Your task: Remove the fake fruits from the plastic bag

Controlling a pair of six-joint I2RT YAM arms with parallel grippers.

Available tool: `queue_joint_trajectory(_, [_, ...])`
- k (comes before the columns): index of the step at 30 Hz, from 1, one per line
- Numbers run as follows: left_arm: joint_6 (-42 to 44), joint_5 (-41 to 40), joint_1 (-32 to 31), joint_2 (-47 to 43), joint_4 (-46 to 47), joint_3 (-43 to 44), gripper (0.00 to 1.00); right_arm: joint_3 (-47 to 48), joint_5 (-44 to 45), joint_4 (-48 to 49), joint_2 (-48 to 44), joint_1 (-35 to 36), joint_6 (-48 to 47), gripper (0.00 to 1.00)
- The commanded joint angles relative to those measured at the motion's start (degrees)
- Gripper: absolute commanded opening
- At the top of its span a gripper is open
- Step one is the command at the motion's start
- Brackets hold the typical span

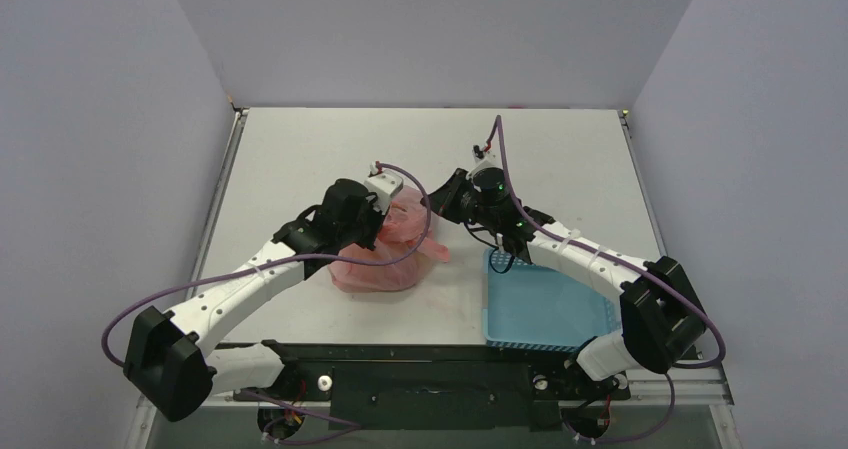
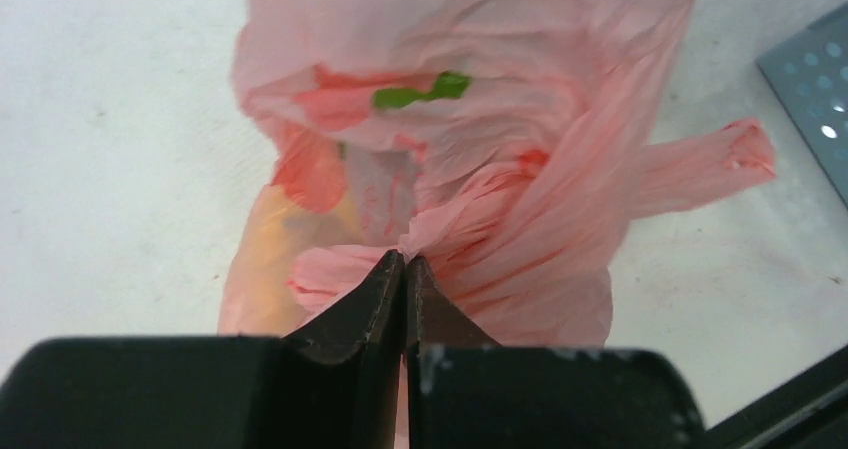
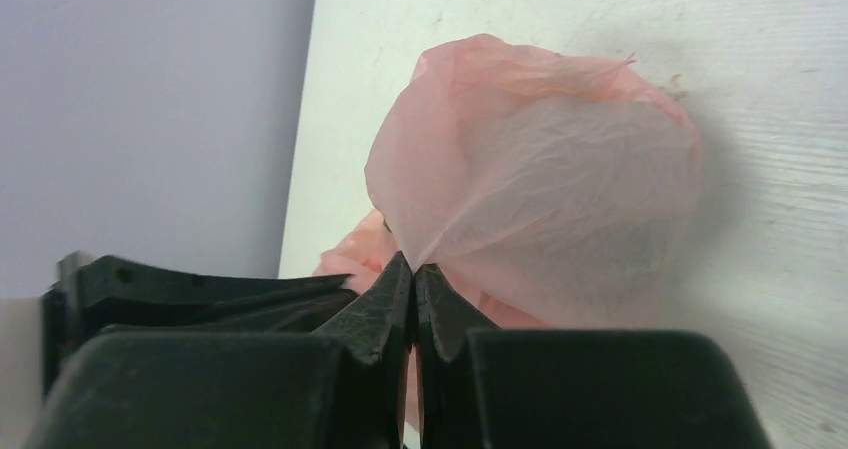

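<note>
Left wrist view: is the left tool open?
No, the left tool is shut, its tips pinching a gathered fold of the plastic bag.

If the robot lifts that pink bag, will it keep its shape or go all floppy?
Probably floppy: the plastic bag is thin and crinkled, bunching where the left gripper pinches it. It would likely sag, since an orange lump showing through looks like weight inside. Hard tugs might tear such thin film.

Even, diffuse overhead light.
The overhead view is sharp, with faint shadows on the table (image 1: 300, 159). Both wrist views are softer; the plastic bag (image 3: 540, 169) casts a soft shadow rightward.
</note>
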Motion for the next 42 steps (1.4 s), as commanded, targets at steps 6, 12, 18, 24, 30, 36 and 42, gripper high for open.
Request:
queue_joint_trajectory(6, [2.23,-14.3,-0.18,-17.76,11.44,-7.77,0.0,2.27,7.16,-9.69,-5.74,-5.28,-11.11,0.0])
queue_joint_trajectory(12, [2.83,-13.32,-0.99,-19.67,12.36,-8.34,0.0,3.75,4.42,-11.77,-7.18,-3.18,-15.74,0.2])
queue_joint_trajectory(18, [2.86,-13.85,-1.78,-20.45,13.17,-8.78,0.0,4.05,10.68,-16.39,-12.29,1.31,-18.87,0.46])
queue_joint_trajectory(24, [2.94,-13.42,-1.87,-20.3,12.87,-8.7,0.0,-2.63,13.32,-5.98,-16.14,5.92,-8.1,0.6])
queue_joint_trajectory(30, [3.11,-12.36,-2.17,-20.75,13.25,-9.18,0.0,-6.06,12.03,9.17,-11.29,9.64,2.43,0.64])
queue_joint_trajectory(36, [3.56,-11.97,-2.34,-20.63,13.2,-9.26,0.0,-4.81,11.2,10.86,-7.3,11.52,5.38,0.63])
queue_joint_trajectory(42, [4.08,-12.22,-3.45,-22.25,14.12,-10.41,0.0,-0.8,15.86,5.95,-2.28,12.44,6.84,0.56])
